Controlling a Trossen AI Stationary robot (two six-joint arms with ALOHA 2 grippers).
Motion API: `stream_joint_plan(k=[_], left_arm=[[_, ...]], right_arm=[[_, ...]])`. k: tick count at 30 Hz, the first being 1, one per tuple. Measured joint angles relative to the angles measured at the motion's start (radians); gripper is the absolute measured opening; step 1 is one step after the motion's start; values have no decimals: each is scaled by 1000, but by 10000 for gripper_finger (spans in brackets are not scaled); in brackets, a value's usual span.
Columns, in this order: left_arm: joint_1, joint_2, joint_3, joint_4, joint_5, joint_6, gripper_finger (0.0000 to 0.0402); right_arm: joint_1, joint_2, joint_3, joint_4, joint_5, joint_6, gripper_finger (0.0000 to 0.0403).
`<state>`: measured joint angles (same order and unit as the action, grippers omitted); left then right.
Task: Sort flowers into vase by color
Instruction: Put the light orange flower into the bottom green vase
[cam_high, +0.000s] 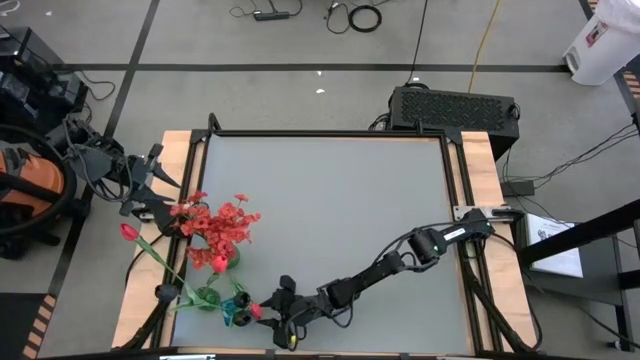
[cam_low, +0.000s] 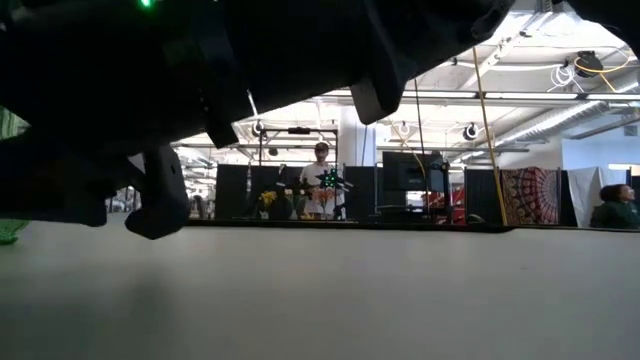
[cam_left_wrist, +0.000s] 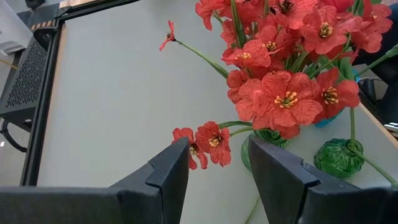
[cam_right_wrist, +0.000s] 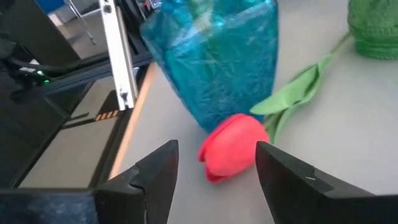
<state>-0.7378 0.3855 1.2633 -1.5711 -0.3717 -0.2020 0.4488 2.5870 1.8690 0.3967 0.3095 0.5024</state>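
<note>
The right gripper (cam_right_wrist: 214, 165) is hovering low at the desk's near edge, its jaws spread wide with nothing between them, framing a smooth, rounded red-pink tulip bud (cam_right_wrist: 235, 146) that is lying on the desk (cam_high: 330, 210) against a crinkly blue translucent vase (cam_right_wrist: 214, 59). The left gripper (cam_left_wrist: 219, 163) is reaching in from the left edge, its jaws parted and empty around a small frilly red bloom (cam_left_wrist: 212, 142). The red flower cluster (cam_high: 222, 225) is standing in a knobbly green glass vase (cam_left_wrist: 339, 157). The desk is showing matte grey. A person (cam_low: 321, 190) is standing in the workshop behind.
</note>
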Motion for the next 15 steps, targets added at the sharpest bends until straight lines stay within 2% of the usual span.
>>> stream_joint_plan(k=[7, 15], left_arm=[[0, 0, 0, 0, 0, 0, 173], [0, 0, 0, 0, 0, 0, 173]], right_arm=[[-13, 0, 0, -31, -3, 26, 205], [-20, 0, 0, -30, -108, 68, 205]])
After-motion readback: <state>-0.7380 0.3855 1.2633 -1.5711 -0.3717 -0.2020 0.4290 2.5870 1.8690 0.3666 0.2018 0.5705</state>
